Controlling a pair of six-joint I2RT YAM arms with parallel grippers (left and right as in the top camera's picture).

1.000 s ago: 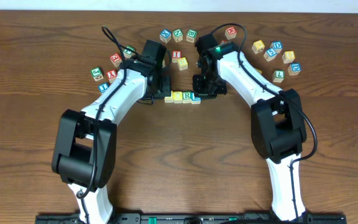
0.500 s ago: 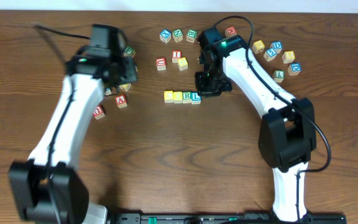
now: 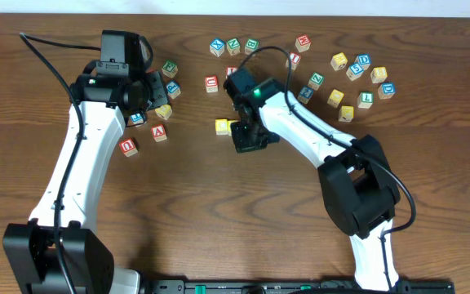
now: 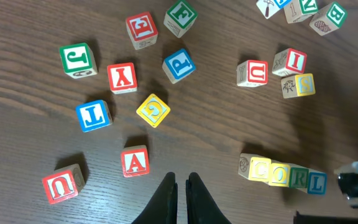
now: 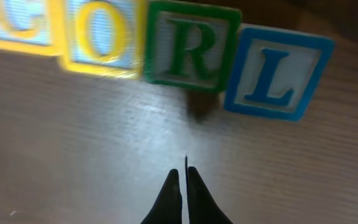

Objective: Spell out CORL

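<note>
Just above centre of the overhead frame, the right gripper (image 3: 249, 137) has slid left since half a second ago. It now hides the CORL row (image 4: 281, 175) except its yellow end cube (image 3: 222, 126), with its fingers pressed together. Upper left, the left gripper (image 4: 180, 185) stays over scattered cubes (image 4: 153, 110), closed and empty.

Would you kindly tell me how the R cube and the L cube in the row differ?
The R cube has a green letter and frame; the L cube has a blue letter and frame. The R cube sits square against the O cube, while the L cube, at the row's end, is slightly turned and offset in the right wrist view. Both show white faces and lie side by side.
</note>
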